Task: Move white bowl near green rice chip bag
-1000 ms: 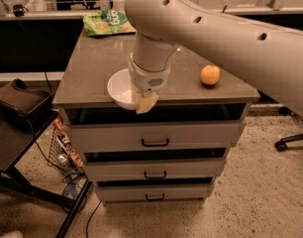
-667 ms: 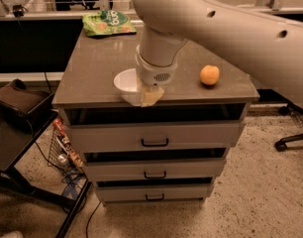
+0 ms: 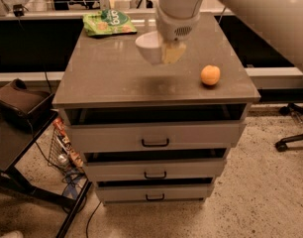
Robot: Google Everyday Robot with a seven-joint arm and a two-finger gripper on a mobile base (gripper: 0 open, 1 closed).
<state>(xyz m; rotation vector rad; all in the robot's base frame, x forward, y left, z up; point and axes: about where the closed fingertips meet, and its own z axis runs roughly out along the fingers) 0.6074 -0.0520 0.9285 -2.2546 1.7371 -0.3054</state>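
Note:
The white bowl [image 3: 149, 47] hangs tilted in the air above the middle of the grey cabinet top [image 3: 112, 78]. My gripper [image 3: 171, 52] comes down from the big white arm and is shut on the bowl's right rim. The green rice chip bag [image 3: 108, 23] lies flat at the far left corner of the top, a short way beyond and left of the bowl. A faint shadow lies on the top below the bowl.
A small orange fruit [image 3: 210, 75] sits near the right front of the top. The cabinet has three drawers [image 3: 155, 138] below. A dark stand [image 3: 18, 118] with a pad is at the left. A chair base [image 3: 292, 133] is at the right.
The bowl has been lifted off the front edge of the top and carried back toward the bag. The arm has moved back with it.

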